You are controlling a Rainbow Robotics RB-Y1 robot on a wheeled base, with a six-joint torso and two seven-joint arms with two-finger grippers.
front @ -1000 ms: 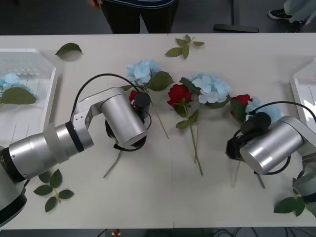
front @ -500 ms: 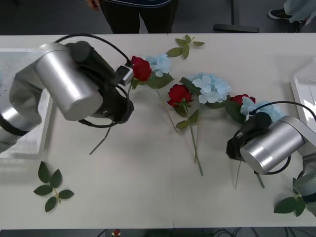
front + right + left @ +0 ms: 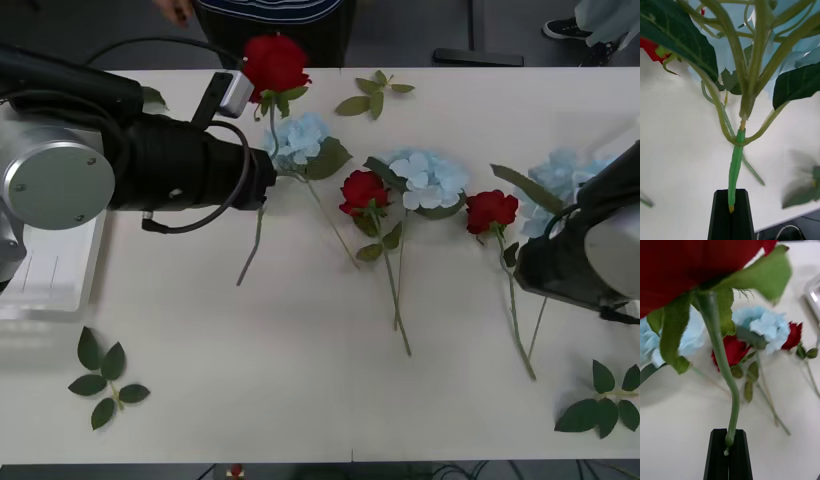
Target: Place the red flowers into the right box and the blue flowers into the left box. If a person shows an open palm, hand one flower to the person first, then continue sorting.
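My left gripper [image 3: 263, 172] is shut on the stem of a red flower [image 3: 275, 62], held up near the table's far edge; its stem [image 3: 720, 352] runs down into the shut black fingers [image 3: 729, 459]. My right gripper [image 3: 537, 268] is shut on the stem [image 3: 735, 165] of a blue flower [image 3: 562, 176], lifted at the right. On the table lie two more red flowers [image 3: 362, 190] [image 3: 490, 210] and two blue flowers [image 3: 298, 140] [image 3: 428, 178]. The left box [image 3: 55, 275] peeks out under my left arm. The right box is partly in view. The person [image 3: 265, 10] stands behind the table; the open palm is out of view.
Loose green leaf sprigs lie at the far middle [image 3: 375, 92], near left [image 3: 105, 375] and near right [image 3: 605, 405]. The flowers' long stems cross the table's middle.
My left arm has lifted the red flower off the table and swung it toward the far edge. My right arm has raised the blue flower up and to the right.
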